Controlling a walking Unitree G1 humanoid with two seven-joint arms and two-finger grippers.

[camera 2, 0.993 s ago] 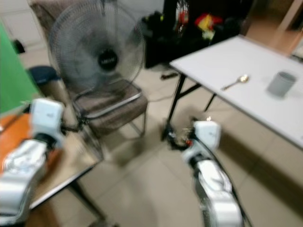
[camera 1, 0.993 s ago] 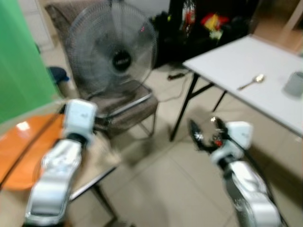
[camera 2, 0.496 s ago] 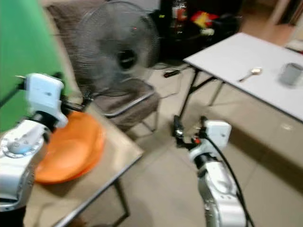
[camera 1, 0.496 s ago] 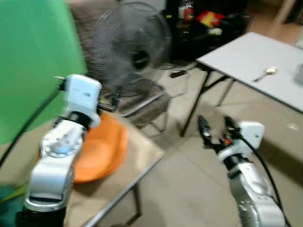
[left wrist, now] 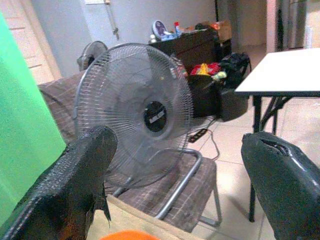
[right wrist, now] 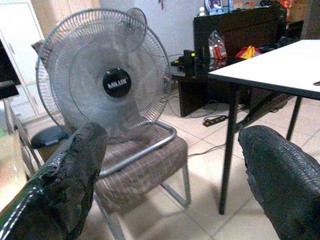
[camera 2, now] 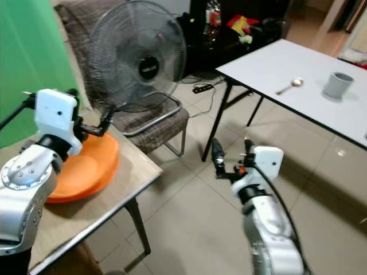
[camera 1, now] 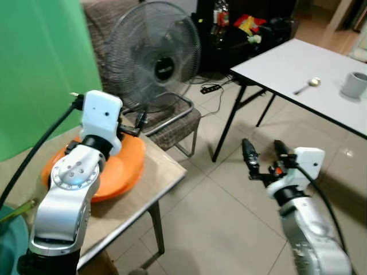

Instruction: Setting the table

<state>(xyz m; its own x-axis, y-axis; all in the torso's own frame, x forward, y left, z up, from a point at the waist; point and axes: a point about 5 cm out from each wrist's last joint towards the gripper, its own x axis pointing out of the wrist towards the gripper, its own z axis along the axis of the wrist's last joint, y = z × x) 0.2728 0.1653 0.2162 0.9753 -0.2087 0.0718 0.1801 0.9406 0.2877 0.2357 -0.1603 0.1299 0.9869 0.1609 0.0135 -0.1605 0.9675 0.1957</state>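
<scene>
An orange plate (camera 1: 117,172) lies on a small wooden table (camera 1: 155,183) at my left. My left gripper (camera 1: 135,125) is held well above the table, pointing level past the plate, open, with nothing between its fingers (left wrist: 75,190); a sliver of the orange plate (left wrist: 130,235) shows under them. To the right stands a white table (camera 1: 287,63) with a spoon (camera 1: 307,86) and a grey cup (camera 1: 354,85) on it. My right gripper (camera 1: 265,152) hangs open and empty over the tiled floor, short of the white table.
A standing fan (camera 1: 155,57) and a brown chair (camera 1: 172,120) stand between the two tables. A green screen (camera 1: 40,69) rises at the left, and a dark cabinet (camera 1: 252,34) with clutter is at the back. Bare floor tiles (camera 1: 218,217) lie ahead.
The camera has swung, bringing the wooden table and orange plate fully into view, and the blur has cleared. Both grippers have moved a short way, the left one also upward, still open.
</scene>
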